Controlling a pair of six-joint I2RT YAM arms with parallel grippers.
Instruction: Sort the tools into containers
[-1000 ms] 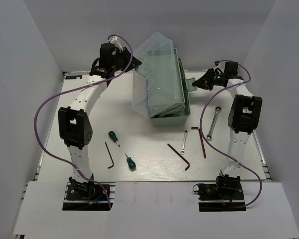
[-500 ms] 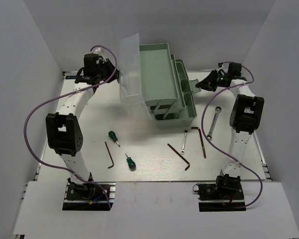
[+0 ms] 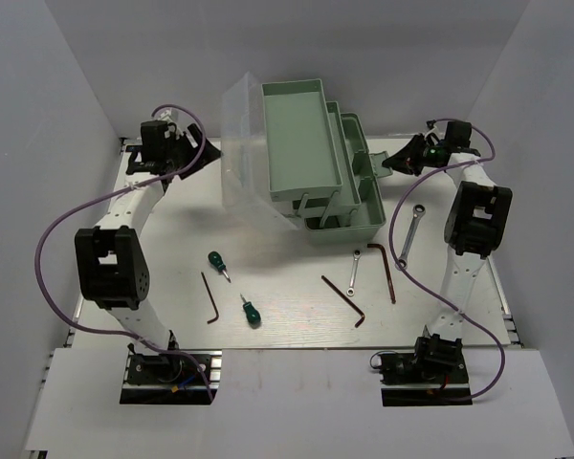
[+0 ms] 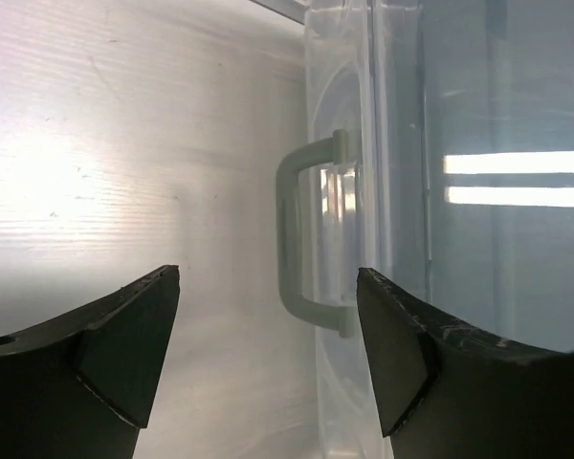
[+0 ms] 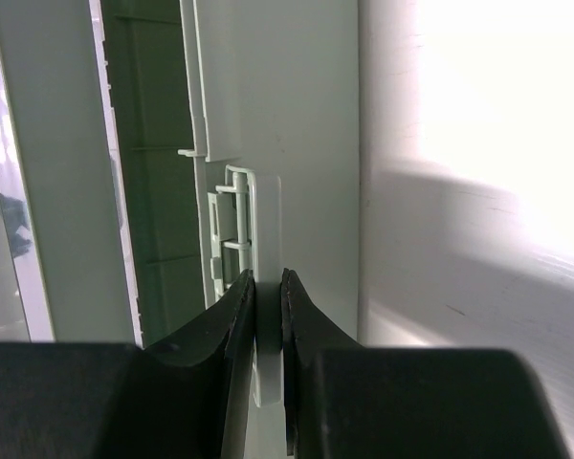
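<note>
As left gripper [image 4: 268, 287] gapes, right gripper [image 5: 268, 279] pinches toolbox [image 5: 292, 115].

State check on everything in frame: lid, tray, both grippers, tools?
lid, open, standing up at the left
inner tray, raised above the box base
left gripper, open, holding nothing
right gripper, shut on latch
screwdrivers, loose on table
hex keys, loose on table
wrenches, loose on table
</note>
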